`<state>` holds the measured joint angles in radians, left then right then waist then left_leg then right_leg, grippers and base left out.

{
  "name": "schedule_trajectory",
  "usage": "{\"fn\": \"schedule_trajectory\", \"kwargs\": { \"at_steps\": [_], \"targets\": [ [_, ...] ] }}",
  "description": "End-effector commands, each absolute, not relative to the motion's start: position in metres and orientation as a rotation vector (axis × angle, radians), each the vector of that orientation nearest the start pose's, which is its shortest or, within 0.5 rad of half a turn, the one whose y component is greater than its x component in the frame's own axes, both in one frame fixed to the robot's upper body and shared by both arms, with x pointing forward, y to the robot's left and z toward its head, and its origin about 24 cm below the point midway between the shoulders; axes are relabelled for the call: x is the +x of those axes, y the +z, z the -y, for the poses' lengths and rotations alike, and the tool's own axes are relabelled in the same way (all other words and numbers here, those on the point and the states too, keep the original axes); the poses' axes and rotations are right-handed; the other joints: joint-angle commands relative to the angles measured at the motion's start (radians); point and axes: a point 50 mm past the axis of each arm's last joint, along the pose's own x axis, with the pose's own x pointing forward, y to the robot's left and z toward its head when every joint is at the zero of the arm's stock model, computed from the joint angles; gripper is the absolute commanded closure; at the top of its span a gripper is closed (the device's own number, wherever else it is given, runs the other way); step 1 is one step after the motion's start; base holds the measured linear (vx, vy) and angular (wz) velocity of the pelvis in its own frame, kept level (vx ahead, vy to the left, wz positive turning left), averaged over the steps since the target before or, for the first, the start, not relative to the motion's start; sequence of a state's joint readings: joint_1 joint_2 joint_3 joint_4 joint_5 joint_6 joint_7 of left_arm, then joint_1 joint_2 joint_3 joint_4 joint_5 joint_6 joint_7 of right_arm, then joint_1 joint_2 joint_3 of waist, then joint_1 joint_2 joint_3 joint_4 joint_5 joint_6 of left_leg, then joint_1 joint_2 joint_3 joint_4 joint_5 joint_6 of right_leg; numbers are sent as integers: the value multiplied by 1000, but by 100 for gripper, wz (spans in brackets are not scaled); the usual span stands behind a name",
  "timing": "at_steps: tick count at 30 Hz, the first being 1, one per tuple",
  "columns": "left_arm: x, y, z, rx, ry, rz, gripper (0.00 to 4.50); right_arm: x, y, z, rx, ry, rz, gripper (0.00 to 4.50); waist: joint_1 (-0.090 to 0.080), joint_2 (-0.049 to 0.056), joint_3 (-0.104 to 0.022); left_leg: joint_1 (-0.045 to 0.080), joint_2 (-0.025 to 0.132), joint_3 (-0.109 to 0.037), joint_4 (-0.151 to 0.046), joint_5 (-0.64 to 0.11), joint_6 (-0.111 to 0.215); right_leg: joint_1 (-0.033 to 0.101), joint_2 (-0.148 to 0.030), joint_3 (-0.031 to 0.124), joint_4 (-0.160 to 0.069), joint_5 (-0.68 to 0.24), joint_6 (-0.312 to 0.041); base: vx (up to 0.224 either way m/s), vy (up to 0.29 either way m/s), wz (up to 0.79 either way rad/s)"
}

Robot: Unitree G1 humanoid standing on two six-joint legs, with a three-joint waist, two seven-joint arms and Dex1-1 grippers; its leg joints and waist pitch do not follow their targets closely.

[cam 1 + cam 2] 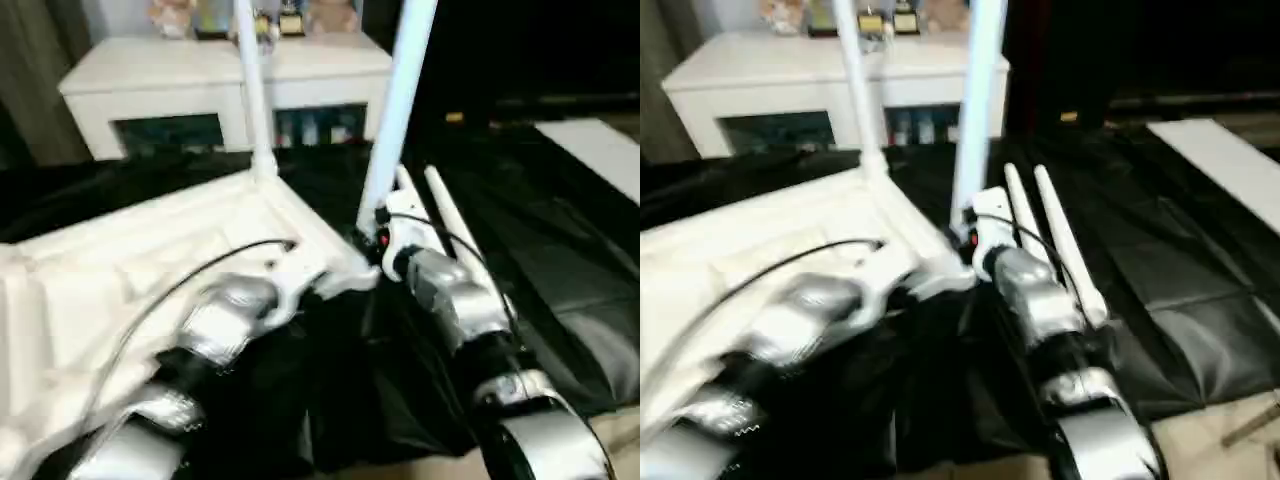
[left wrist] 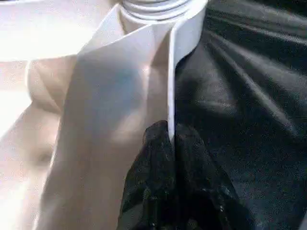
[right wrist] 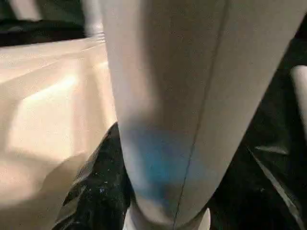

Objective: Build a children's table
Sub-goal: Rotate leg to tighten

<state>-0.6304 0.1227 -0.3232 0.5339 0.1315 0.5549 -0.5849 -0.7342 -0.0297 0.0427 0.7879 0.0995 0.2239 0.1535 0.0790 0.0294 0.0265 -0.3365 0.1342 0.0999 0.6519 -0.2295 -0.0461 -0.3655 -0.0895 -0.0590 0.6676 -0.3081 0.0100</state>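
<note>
Legs look light and stiff — we clamp our right end effector point(image 1: 372, 232) low around one white tapered plastic leg point(image 1: 397, 100), while our left end effector point(image 2: 170, 139) pinches the upturned white table top's rim point(image 2: 184, 38) on black sheeting point(image 1: 540, 250).

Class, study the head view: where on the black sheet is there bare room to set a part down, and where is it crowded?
Free: the black sheet between the two loose legs and the flat white board. Crowded: the table top's near corner, where the right gripper holds an upright leg and the left gripper's fingers pinch the rim.
</note>
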Motion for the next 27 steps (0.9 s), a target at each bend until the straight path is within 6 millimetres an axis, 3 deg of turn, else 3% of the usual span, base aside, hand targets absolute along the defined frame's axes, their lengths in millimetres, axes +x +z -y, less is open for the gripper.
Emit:
{"fn": "schedule_trajectory", "kwargs": {
  "at_steps": [1, 2, 3, 4, 5, 6, 7, 8, 9, 10, 11, 13, 15, 20, 22, 25, 27],
  "targets": [
    [339, 52, -68, 412, -722, -538, 450, 334, -15, 95, -41, 267, -651, 266, 6, -4, -22, -58, 64, -28, -110, -22, -43, 52, -100, 76, -140, -435, -134, 84, 35, -41],
    [339, 54, -61, 410, -724, -537, 450, 336, -14, 90, -55, 247, -651, 266, -6, 10, -28, 31, 98, -18, -136, -76, -64, -12, -36, 48, -116, -74, -174, 0, 0, 0],
    [339, 54, -61, 411, -723, -538, 450, 336, -14, 90, -55, 246, -651, 266, -29, 12, -24, 23, 93, 2, -152, -254, -68, -2, -33, 48, -114, -38, -217, -84, -22, 30],
    [339, 52, -64, 421, -714, -545, 450, 337, -13, 89, -56, 241, -651, 266, -32, 16, -21, 18, 86, 13, -155, -334, -73, 0, -39, 51, -124, -86, -227, -84, -22, 30],
    [339, 52, -64, 423, -713, -546, 450, 337, -13, 89, -56, 240, -651, 266, -41, 15, -18, 4, 81, 13, -161, -420, -69, 8, -51, 49, -138, -209, -213, 0, 0, 0],
    [340, 51, -67, 429, -705, -551, 450, 337, -13, 89, -56, 236, -650, 266, -43, 11, -16, 5, 82, 12, -163, -466, -69, 4, -57, 50, -156, -319, -177, 0, 0, 0],
    [340, 49, -71, 440, -694, -555, 450, 338, -12, 89, -58, 232, -647, 266, -42, 10, -17, 6, 81, 11, -164, -470, -68, 3, -60, 51, -161, -346, -162, 0, 0, 0],
    [341, 48, -76, 446, -682, -559, 450, 340, -11, 89, -62, 226, -644, 266, -44, 2, -18, 4, 82, 11, -167, -450, -62, 3, -62, 54, -167, -355, -146, 0, 0, 0],
    [342, 48, -78, 449, -676, -559, 450, 341, -10, 89, -63, 224, -643, 266, -46, 5, -22, -1, 82, 10, -171, -417, -59, 7, -64, 54, -166, -336, -142, 0, 0, 0],
    [342, 48, -81, 451, -670, -559, 450, 341, -9, 89, -64, 222, -641, 266, -48, -3, -23, -7, 83, 12, -172, -388, -53, 11, -64, 54, -165, -311, -143, 0, 0, 0],
    [343, 48, -82, 453, -667, -559, 450, 342, -9, 89, -65, 221, -640, 266, -45, -1, -23, -10, 84, 17, -172, -342, -46, 11, -64, 56, -164, -271, -148, 0, 0, 0],
    [343, 49, -85, 455, -658, -558, 450, 343, -8, 89, -70, 217, -635, 266, -44, -2, -20, -4, 85, 23, -170, -345, -42, 3, -66, 57, -166, -291, -159, 0, 0, 0],
    [344, 50, -86, 454, -657, -554, 450, 345, -6, 88, -67, 219, -627, 266, -45, -2, -21, -10, 87, 23, -172, -338, -45, 7, -67, 56, -167, -308, -153, 0, 0, 0],
    [343, 50, -87, 459, -693, -530, 450, 356, 15, 76, 25, 312, -493, 266, -46, 0, -25, -13, 89, 26, -172, -308, -40, 11, -65, 56, -162, -229, -172, 0, 0, 0],
    [342, 50, -88, 471, -726, -514, 450, 360, 23, 75, 60, 327, -456, 210, -45, 0, -29, -14, 90, 29, -169, -247, -32, 16, -62, 55, -152, -127, -196, 0, 0, 0],
    [340, 51, -90, 491, -786, -493, 450, 366, 39, 75, 100, 390, -364, 194, -44, 5, -35, -16, 91, 33, -163, -171, -11, 26, -62, 53, -140, 2, -234, 0, 0, 0],
    [339, 52, -92, 490, -797, -494, 450, 367, 45, 75, 105, 424, -338, 163, -41, 1, -51, -21, 88, 40, -141, 5, 35, 35, -59, 47, -111, 278, -280, 0, 0, 0]
  ]
}}
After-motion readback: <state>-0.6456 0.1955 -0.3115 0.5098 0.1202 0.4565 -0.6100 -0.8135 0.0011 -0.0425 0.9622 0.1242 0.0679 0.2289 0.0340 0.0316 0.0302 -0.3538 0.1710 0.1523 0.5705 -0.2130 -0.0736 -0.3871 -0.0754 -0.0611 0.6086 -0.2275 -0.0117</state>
